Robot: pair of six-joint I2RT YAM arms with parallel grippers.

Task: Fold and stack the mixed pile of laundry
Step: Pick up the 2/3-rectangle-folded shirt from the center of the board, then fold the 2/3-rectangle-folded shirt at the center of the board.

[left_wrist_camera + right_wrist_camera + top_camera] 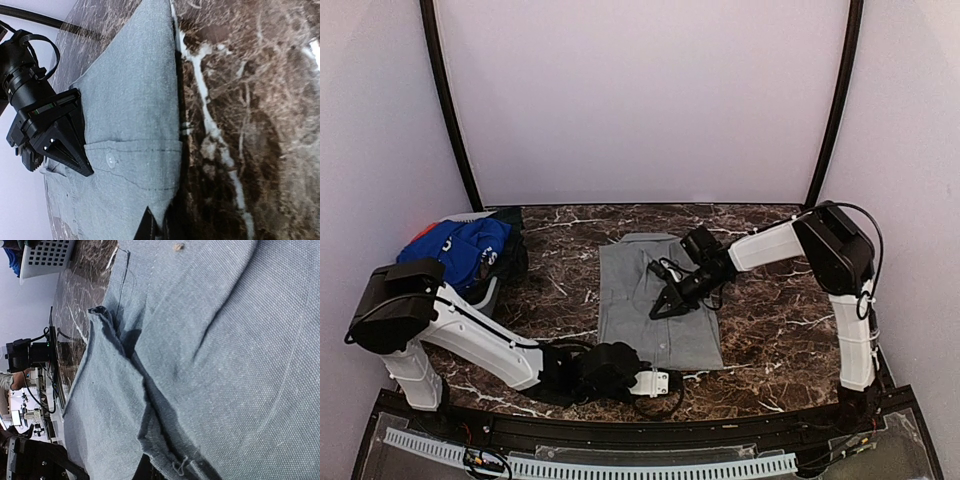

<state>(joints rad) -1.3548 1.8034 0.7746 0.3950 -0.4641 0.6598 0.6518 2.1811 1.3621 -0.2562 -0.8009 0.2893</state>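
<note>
With left pincer clamped on the lower edge of the shirt, spread flat mid-frame on the surface, and right pincer closed on a fold at its middle, lift both evenly, carry the hem upward and keep edges aligned.

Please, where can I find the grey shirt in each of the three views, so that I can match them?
Top external: the grey shirt lies spread at the middle of the table.
Left wrist: it covers the left and centre.
Right wrist: it fills nearly the whole picture, in folds.
Shared landmark: the dark marble table next to the shirt.
</note>
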